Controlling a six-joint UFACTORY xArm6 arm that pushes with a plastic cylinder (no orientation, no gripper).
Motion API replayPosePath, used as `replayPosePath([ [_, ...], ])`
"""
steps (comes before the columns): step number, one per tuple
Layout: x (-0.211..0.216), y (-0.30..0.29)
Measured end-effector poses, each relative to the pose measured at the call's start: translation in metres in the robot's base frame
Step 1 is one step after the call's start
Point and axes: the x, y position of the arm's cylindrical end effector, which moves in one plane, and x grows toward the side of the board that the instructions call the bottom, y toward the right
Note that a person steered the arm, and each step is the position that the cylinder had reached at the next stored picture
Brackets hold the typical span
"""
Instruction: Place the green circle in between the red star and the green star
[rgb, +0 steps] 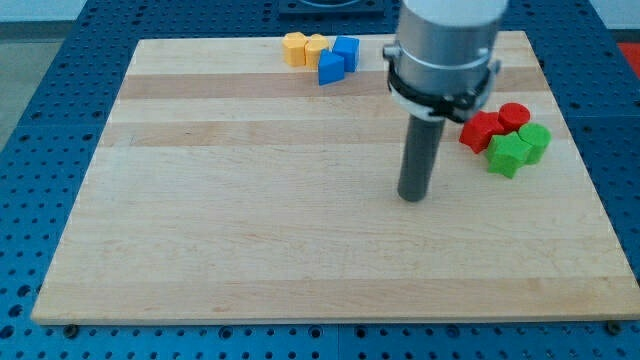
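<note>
A red star (480, 131) lies near the board's right edge, with a red circle (514, 116) touching it on its upper right. A green star (509, 156) sits just below and right of the red star. The green circle (536, 140) is pressed against the green star's upper right, below the red circle. All four form one tight cluster. My tip (412, 197) rests on the board to the left of and below this cluster, well apart from every block.
Two yellow blocks (294, 48) (316, 46) and two blue blocks (346, 50) (330, 68) are grouped at the view's top centre on the wooden board (200, 220). A blue pegboard surface (40, 120) surrounds the board.
</note>
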Motion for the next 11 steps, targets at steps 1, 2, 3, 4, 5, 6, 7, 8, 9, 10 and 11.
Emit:
replayPosePath([
  [1,0.008,0.048],
  [2,0.007,0.096],
  [3,-0.006,0.147],
  [4,-0.028,0.177],
  [5,-0.046,0.196],
  [6,-0.072,0.193],
  [7,-0.082,0.181],
  [8,-0.074,0.164],
  [9,-0.063,0.164],
  [10,-0.06,0.156],
  [11,-0.068,0.145],
])
